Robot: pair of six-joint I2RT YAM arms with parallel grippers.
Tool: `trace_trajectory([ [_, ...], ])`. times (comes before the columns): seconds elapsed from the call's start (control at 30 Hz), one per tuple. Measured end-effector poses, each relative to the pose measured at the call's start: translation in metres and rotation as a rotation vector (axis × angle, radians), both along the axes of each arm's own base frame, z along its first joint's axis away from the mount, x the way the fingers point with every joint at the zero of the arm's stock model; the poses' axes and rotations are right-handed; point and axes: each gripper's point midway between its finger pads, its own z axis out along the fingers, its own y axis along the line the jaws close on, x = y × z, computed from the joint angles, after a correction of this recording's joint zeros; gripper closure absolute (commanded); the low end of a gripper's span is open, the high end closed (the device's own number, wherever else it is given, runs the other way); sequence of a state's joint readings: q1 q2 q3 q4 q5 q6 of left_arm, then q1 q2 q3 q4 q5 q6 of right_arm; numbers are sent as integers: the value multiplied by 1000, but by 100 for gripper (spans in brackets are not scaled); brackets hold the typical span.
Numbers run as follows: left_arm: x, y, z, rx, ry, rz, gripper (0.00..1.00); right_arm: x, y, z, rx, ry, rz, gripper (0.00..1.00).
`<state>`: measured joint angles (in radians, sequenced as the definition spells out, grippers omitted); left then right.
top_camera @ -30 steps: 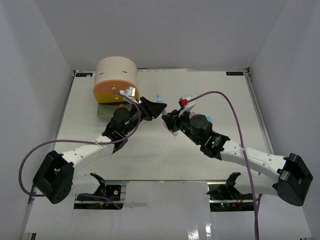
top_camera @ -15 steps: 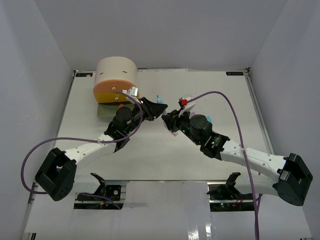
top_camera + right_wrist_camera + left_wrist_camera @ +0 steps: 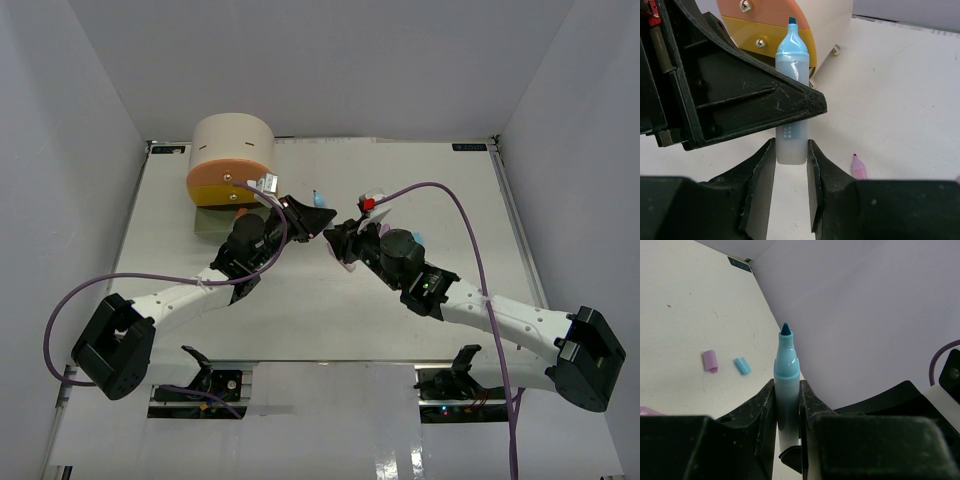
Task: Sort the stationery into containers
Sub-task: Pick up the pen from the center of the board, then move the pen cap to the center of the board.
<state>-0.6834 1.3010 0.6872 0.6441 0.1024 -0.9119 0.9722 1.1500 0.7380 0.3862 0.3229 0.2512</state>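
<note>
My left gripper (image 3: 318, 218) (image 3: 787, 392) is shut on an uncapped light-blue marker (image 3: 786, 365), tip pointing up and away. My right gripper (image 3: 334, 238) (image 3: 791, 150) faces it, and its fingertips press both sides of the marker's pale rear end (image 3: 791, 145) with no gap showing. Both meet above the table's middle, where the marker's tip (image 3: 319, 199) sticks out. The beige cabinet (image 3: 232, 148) stands at the back left, with its orange drawer (image 3: 771, 19) above the yellow drawer (image 3: 747, 34). The lowest drawer is partly hidden behind my left arm.
A pink marker (image 3: 858, 168) lies on the table under my right gripper. A purple cap (image 3: 710, 361) and a blue cap (image 3: 742, 366) lie loose towards the back right. The enclosure walls rise at the back and on both sides.
My left arm has shifted slightly right, towards the right gripper. The marker's tip and the right arm have hardly moved.
</note>
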Motion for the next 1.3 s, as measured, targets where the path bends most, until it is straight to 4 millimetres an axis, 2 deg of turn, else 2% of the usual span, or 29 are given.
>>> trace_trajectory([
  [0.13, 0, 0, 1, -3, -1, -1, 97, 0, 0, 0, 1, 0, 1, 92],
  [0.2, 0, 0, 1, -1, -4, -1, 100, 0, 0, 0, 2, 0, 1, 87],
  [0.3, 0, 0, 1, 4, -13, -4, 100, 0, 0, 0, 4, 1, 1, 66],
  [0.33, -1, -1, 1, 6, -17, -7, 100, -1, 0, 0, 4, 2, 2, 53],
  [0.4, -2, -1, 2, 12, -26, -16, 100, -3, -1, -3, 6, 11, 6, 39],
  [0.43, -2, -2, 2, 15, -36, -19, 100, -5, -3, -7, -2, 21, 8, 28],
  [0.6, -2, 1, -1, 67, -84, -26, 100, -16, -20, -24, -51, 65, -1, 10],
  [0.63, -2, 3, -3, 84, -95, -27, 100, -18, -25, -28, -64, 74, -9, 2],
  [0.7, -1, 9, -7, 122, -114, -29, 100, -22, -38, -36, -89, 94, -30, 10],
  [0.87, 5, 33, -12, 208, -165, -54, 100, -15, -76, -48, -143, 126, -135, 10],
  [0.93, 8, 46, -15, 244, -182, -67, 100, -5, -96, -51, -156, 144, -194, 10],
  [1.03, 8, 62, -23, 321, -204, -95, 100, 19, -140, -63, -176, 203, -331, 10],
  [1.1, 1, 62, -30, 374, -223, -146, 100, 35, -173, -78, -202, 271, -437, 9],
  [1.17, -8, 60, -38, 414, -234, -209, 100, 47, -198, -91, -234, 339, -518, 8],
  [1.3, -28, 57, -57, 467, -233, -334, 100, 64, -219, -115, -281, 464, -571, 3],
])
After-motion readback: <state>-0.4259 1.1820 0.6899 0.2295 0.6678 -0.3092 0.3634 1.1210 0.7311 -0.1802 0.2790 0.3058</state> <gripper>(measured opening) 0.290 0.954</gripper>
